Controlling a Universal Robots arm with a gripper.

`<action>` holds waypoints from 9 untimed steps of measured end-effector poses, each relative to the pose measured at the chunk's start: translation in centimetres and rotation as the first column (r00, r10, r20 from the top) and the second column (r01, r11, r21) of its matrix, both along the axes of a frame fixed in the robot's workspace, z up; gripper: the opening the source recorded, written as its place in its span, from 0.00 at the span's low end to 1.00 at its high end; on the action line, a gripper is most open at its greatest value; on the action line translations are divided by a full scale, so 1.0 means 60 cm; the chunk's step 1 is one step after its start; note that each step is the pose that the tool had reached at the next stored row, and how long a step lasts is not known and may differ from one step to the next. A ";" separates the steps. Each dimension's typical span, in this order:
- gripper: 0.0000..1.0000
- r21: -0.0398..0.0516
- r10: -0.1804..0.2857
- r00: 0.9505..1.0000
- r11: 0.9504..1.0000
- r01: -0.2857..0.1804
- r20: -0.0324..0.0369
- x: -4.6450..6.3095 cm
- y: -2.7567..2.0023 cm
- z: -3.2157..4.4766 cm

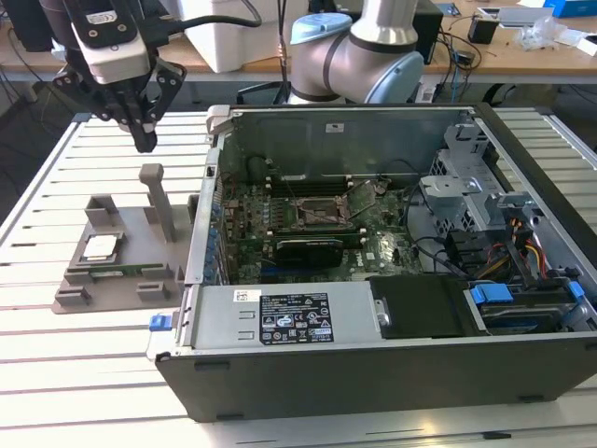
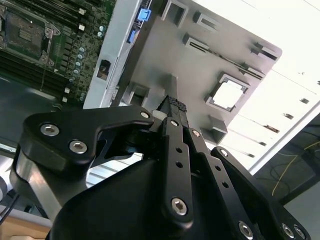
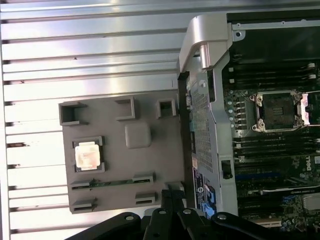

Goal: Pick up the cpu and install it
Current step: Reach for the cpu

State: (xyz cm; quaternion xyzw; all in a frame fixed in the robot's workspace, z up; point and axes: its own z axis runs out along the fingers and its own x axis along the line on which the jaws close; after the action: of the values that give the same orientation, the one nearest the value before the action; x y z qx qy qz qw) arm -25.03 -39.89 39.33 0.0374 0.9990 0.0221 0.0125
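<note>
Gripper (image 1: 145, 143) — cpu (image 1: 99, 247) below (well apart)

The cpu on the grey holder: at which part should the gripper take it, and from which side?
Take the cpu by two opposite edges, from straight above. It lies flat, metal top up, in a seat of the grey holder; raised lips guard two sides, so probably pinch the two free ones.

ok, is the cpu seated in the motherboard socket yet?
No, in the first wrist view the cpu lies in its recess on the grey holder block, and the motherboard socket is empty.
</note>
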 end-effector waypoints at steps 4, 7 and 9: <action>0.11 0.000 0.000 1.000 1.000 0.000 0.000 -0.010 0.0000 0.000; 0.11 0.000 0.000 1.000 1.000 0.000 0.000 -0.023 0.0000 0.000; 0.11 0.000 0.000 1.000 1.000 0.000 0.000 -0.031 0.0000 0.000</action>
State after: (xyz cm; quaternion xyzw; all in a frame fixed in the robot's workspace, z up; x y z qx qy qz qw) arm -26.87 -39.89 39.33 0.0374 0.9990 0.0221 0.0125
